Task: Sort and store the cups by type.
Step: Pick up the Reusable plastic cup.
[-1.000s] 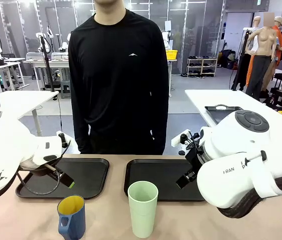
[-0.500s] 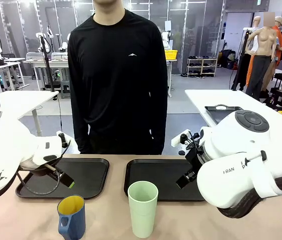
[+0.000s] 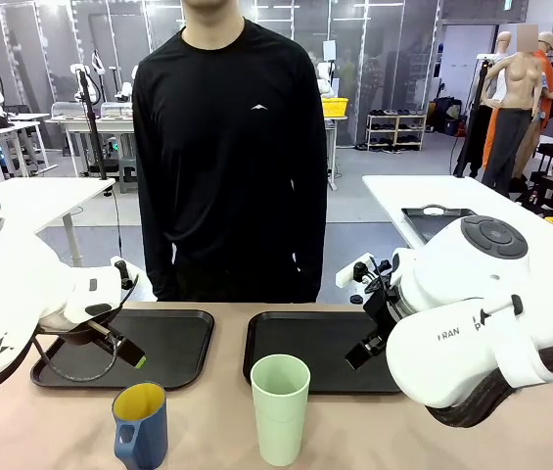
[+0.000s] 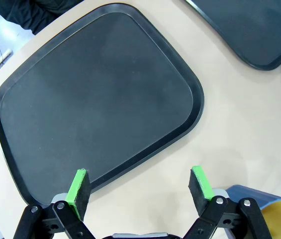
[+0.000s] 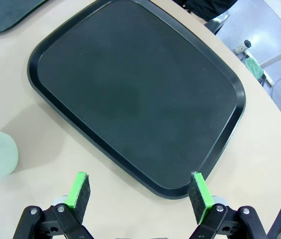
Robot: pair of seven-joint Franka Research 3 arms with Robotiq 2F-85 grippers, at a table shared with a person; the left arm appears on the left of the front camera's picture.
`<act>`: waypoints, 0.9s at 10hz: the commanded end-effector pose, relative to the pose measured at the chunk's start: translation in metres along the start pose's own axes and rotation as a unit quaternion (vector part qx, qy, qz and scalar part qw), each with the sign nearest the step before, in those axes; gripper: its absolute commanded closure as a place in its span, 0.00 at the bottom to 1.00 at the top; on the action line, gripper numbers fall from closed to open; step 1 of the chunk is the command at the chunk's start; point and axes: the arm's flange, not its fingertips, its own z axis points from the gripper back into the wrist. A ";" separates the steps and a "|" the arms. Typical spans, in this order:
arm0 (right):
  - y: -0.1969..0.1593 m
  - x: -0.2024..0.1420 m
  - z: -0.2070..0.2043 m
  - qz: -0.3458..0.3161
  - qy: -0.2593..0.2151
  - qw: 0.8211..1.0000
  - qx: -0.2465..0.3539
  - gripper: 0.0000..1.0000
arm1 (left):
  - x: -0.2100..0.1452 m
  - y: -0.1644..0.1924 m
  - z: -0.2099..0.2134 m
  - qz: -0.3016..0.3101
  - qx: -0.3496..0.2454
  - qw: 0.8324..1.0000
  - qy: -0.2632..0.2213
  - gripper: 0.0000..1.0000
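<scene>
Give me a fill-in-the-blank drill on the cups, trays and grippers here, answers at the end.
The blue mug is ____ inside. The mint-green tumbler has no ____. The left tray and right tray are both ____ in colour. The left gripper and right gripper both have their jaws ____. Answers: yellow; handle; black; open.

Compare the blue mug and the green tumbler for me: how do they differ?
The tumbler is taller than the mug. The mug has a handle; the tumbler has none. The mug is dark blue with a yellow inside; the tumbler is pale mint green throughout. Both stand upright, mouths up, on the table.
</scene>
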 end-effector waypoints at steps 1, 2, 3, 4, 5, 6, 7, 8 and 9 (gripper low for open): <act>0.000 0.000 0.000 0.000 0.000 1.000 0.000 0.00 | 0.000 0.000 0.000 0.000 0.000 1.000 0.000 0.00; -0.001 0.007 0.005 0.001 -0.003 1.000 -0.017 0.00 | 0.007 0.000 0.008 -0.015 0.013 1.000 -0.005 0.00; -0.002 0.020 0.020 0.003 -0.008 1.000 -0.026 0.00 | 0.020 0.002 0.025 -0.019 -0.001 0.999 -0.036 0.00; 0.000 0.033 0.040 0.012 -0.007 0.999 -0.038 0.00 | 0.033 0.002 0.046 -0.017 -0.008 0.998 -0.060 0.00; 0.003 0.048 0.069 0.025 -0.030 0.998 -0.051 0.00 | 0.046 -0.002 0.067 -0.017 -0.001 0.998 -0.068 0.00; 0.007 0.061 0.096 0.039 -0.042 0.997 -0.059 0.00 | 0.057 -0.006 0.089 -0.015 0.001 0.996 -0.084 0.00; 0.014 0.073 0.128 0.047 -0.066 0.995 -0.062 0.00 | 0.065 -0.014 0.114 -0.013 0.001 0.995 -0.101 0.00; 0.020 0.079 0.149 0.051 -0.083 0.993 -0.071 0.00 | 0.069 -0.022 0.130 -0.023 -0.001 0.993 -0.119 0.00; 0.027 0.080 0.161 0.061 -0.090 0.991 -0.075 0.00 | 0.069 -0.028 0.140 -0.043 -0.011 0.991 -0.126 0.00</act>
